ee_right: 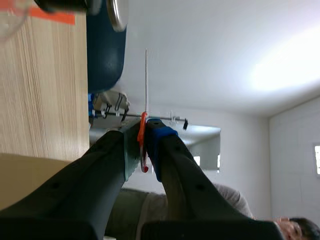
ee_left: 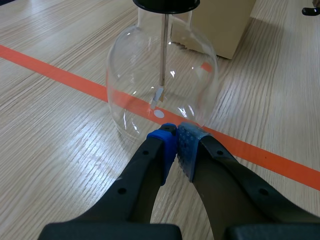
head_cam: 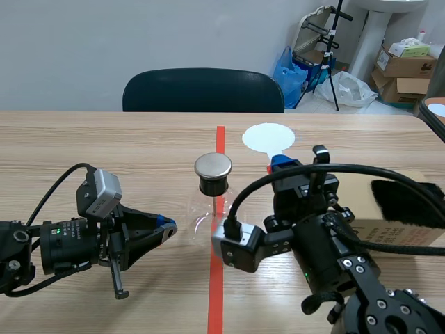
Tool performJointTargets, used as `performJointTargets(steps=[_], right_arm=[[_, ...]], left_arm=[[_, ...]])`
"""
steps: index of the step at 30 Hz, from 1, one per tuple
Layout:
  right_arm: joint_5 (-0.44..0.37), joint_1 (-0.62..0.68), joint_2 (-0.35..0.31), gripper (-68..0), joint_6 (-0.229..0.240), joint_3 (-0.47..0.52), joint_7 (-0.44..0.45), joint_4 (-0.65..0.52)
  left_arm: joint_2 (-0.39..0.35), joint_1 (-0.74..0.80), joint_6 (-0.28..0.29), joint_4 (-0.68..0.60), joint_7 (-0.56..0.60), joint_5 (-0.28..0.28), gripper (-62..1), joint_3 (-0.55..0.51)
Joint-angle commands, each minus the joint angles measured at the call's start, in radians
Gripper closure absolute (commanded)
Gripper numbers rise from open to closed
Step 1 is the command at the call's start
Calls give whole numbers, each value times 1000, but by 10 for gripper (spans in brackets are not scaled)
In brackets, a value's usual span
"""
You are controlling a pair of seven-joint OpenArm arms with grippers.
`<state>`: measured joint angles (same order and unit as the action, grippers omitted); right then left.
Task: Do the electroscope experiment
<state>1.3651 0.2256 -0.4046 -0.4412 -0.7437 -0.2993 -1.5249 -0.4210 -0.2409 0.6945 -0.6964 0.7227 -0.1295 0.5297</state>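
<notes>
Electroscope [head_cam: 212, 186], scene view: a clear glass flask with a black stopper [head_cam: 213, 185] and a round metal cap plate [head_cam: 213, 165] is seen upright on the orange-red tape line [head_cam: 216, 292], mid-counter [head_cam: 104, 146]. The left hand [head_cam: 167, 226] is noted low at 8 o'clock of the flask, just beside it, fingers drawn together on nothing. The right hand [head_cam: 277, 165] is placed at 3 o'clock of the stopper and is clamped on a white disc paddle [head_cam: 269, 137]. The disc is held at 1 o'clock of the cap plate, apart from it. A cardboard box [head_cam: 389, 226] topped by a black furry cloth [head_cam: 410, 202] is recorded at 4 o'clock of the flask. A dark chair [head_cam: 203, 90] is seen at 12 o'clock, beyond the counter.

Left wrist view: the blue pads are pressed against each other, and the flask is found at 12 o'clock of the hand, very near. Contact cannot be told. A metal rod [ee_left: 164, 50] is seen hanging inside from the stopper, with small foil leaves [ee_left: 157, 95] at its lower end. The box is noted beyond the flask.

Right wrist view: the fingers are closed on the paddle's orange-red stem [ee_right: 143, 150]. The disc is seen edge-on as a thin white line at 12 o'clock of the hand. The stopper and cap plate are noted at 11 o'clock, well apart.
</notes>
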Motion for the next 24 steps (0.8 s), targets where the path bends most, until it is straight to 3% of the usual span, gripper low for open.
performJointTargets(steps=[1,14,24], right_arm=[[19,-10,0,-11,-11,4,23,-15],[19,-10,0,-11,-11,4,262,-15],[19,-10,0,-11,-11,4,303,-15]], left_arm=[[5,-3,2,-17,14,13,-42,-6],[5,-3,2,-17,14,13,-42,-6],[5,-3,2,-17,14,13,-42,-6]])
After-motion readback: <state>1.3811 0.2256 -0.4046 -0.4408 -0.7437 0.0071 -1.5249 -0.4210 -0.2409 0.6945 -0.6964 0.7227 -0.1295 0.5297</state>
